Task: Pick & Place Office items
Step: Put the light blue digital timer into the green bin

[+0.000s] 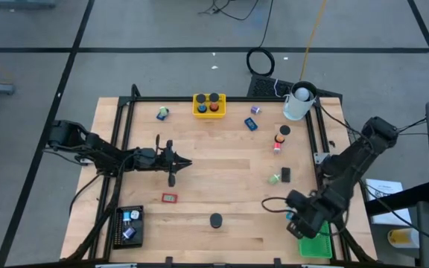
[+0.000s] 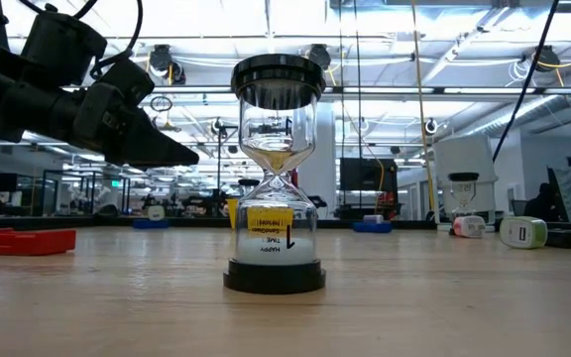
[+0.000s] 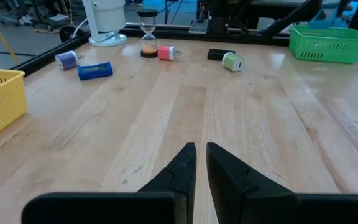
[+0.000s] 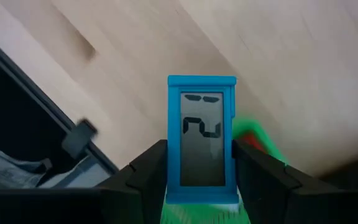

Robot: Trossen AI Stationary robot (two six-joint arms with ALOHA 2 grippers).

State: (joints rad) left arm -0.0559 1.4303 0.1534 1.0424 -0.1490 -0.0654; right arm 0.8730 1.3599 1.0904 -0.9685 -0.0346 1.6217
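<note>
between right pincer [image 4: 201, 180] fingers, blue lcd block [image 4: 202, 134]

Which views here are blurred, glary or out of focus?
Right wrist view: table surface smeared, while the blue timer held in the right gripper stays sharp. Low view: bright ceiling lights behind, hourglass crisp, left gripper a dark silhouette. High and left wrist views: evenly lit, sharp.
</note>
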